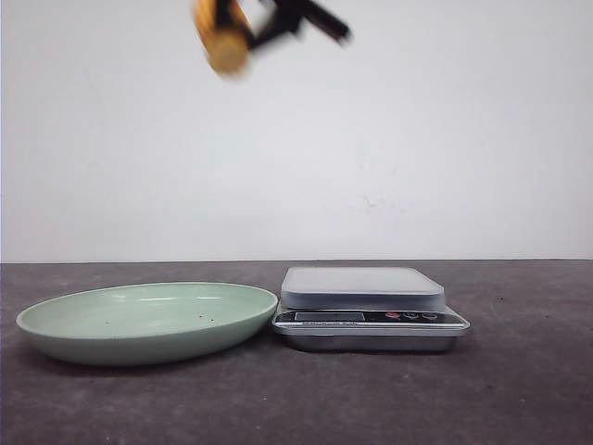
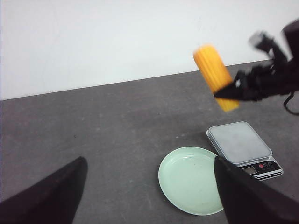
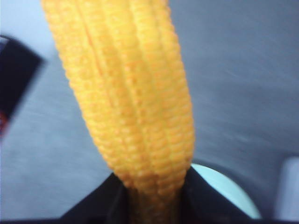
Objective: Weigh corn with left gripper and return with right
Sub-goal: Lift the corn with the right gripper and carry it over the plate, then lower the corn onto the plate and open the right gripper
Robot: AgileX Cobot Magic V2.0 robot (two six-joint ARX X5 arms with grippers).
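The corn, a yellow-orange cob, hangs high above the table in the front view, blurred. My right gripper is shut on it. In the left wrist view the corn is held tilted by the right gripper, above the scale. In the right wrist view the corn fills the frame, and the right gripper clamps its lower end. My left gripper is open and empty, high over the table near the plate. It is out of the front view.
A pale green empty plate sits on the dark table, left of a silver kitchen scale with an empty platform. A white wall stands behind. The plate's rim shows below the corn in the right wrist view.
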